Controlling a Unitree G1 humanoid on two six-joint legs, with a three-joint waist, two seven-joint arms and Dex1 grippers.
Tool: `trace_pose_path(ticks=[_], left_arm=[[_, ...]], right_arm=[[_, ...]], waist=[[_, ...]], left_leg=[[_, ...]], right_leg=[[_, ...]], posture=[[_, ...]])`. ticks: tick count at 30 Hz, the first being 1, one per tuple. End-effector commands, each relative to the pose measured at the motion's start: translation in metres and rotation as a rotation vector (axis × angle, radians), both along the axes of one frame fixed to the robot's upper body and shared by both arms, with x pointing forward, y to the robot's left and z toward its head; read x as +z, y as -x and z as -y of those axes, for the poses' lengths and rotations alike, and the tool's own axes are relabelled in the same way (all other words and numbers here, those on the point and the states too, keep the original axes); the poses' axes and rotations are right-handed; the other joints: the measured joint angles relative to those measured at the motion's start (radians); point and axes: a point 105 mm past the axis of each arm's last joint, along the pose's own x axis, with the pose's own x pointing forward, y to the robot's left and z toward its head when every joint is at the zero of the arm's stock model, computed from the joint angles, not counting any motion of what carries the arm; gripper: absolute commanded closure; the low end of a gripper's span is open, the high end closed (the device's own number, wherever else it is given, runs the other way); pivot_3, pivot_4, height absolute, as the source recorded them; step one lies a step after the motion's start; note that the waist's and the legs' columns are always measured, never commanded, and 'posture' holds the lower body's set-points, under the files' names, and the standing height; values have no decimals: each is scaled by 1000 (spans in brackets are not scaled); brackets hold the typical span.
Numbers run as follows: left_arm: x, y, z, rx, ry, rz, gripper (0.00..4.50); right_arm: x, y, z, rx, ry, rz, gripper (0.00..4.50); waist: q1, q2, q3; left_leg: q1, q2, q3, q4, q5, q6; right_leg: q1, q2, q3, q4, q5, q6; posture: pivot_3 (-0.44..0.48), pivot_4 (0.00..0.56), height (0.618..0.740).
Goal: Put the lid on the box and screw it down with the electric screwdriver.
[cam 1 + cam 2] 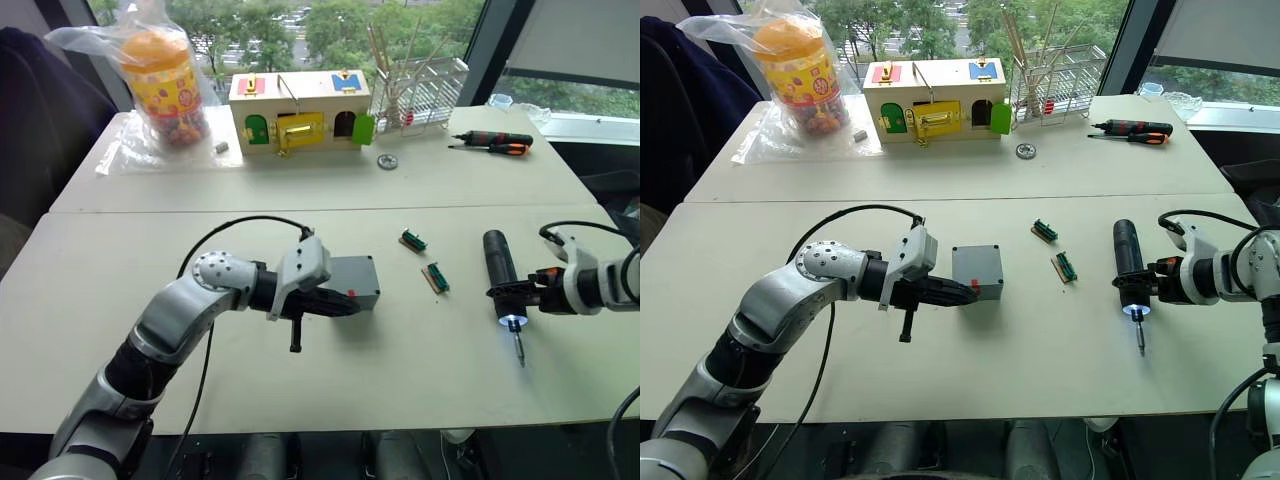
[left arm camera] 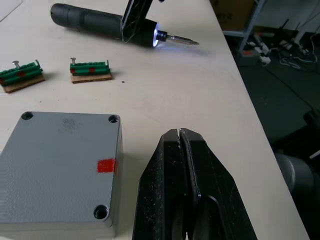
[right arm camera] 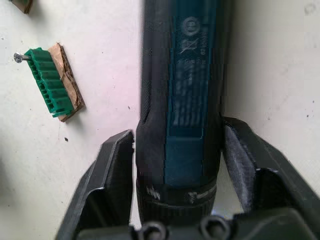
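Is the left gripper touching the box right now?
Apart. In the left wrist view a strip of bare table separates the shut left gripper from the side of the box bearing the red mark.

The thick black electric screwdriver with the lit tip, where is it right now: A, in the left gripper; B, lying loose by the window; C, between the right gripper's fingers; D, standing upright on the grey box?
C: the right gripper has its black fingers on either side of the thick black electric screwdriver.
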Motion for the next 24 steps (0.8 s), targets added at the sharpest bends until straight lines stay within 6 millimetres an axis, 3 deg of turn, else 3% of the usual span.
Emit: trace_pose_path(ticks=[1, 4, 7, 9, 11, 14, 16, 20, 24], left_arm=[[14, -17, -9, 91, 39, 61, 4500], [22, -31, -16, 166, 69, 74, 4500], [39, -48, -28, 256, 145, 75, 4500], [37, -66, -46, 353, 117, 88, 4500], [26, -78, -60, 423, 63, 92, 4500], [6, -78, -64, 410, -5, 57, 4500], [-4, -75, -63, 383, -43, 42, 4500], [-15, -70, -55, 331, -78, 21, 4500], [-27, -71, -48, 311, -129, 31, 4500]], right_arm=[[10, -5, 12, -6, 83, 55, 101], [22, -12, 15, 16, 138, 129, 44], [60, -27, 13, 96, 242, 325, 44], [98, -31, -32, 336, 216, 560, 44], [108, -14, -85, 583, 123, 681, 44], [82, 9, -134, 763, 23, 667, 44], [62, 21, -155, 836, 1, 647, 44], [25, 30, -173, 879, 3, 611, 44], [14, 29, -178, 876, 7, 614, 44]], waist=[[1, 0, 0], [1, 0, 0], [1, 0, 1], [-3, 1, 1], [-9, 1, 1], [-5, -3, 1], [5, -5, 2], [22, -5, 2], [25, -5, 2]], left_leg=[[0, 0, 0, 0, 0, 0], [0, 0, 0, 0, 0, 0], [0, 0, 0, 0, 0, 0], [0, 0, 0, 0, 0, 0], [0, 1, 0, -2, 1, -2], [2, 4, -1, -5, 2, -4], [1, 4, -1, -3, 2, -4], [-1, -1, -2, 2, 1, -3], [0, 0, -2, 2, 1, -3]], right_leg=[[0, 0, 0, 0, 0, 0], [0, 0, 0, 0, 0, 0], [0, 0, 0, 0, 0, 0], [-1, 0, 0, 0, 0, 0], [-1, 1, 0, 0, 0, 0], [1, 5, -3, 0, 0, 0], [2, 5, -4, 0, 0, 0], [2, 0, -3, 0, 0, 0], [2, 0, -3, 1, 0, 1]], posture=[[0, 150, 711], [0, 150, 711], [0, 150, 711], [0, 150, 711], [0, 150, 711], [0, 150, 711], [0, 150, 711], [0, 150, 711], [0, 150, 711]])
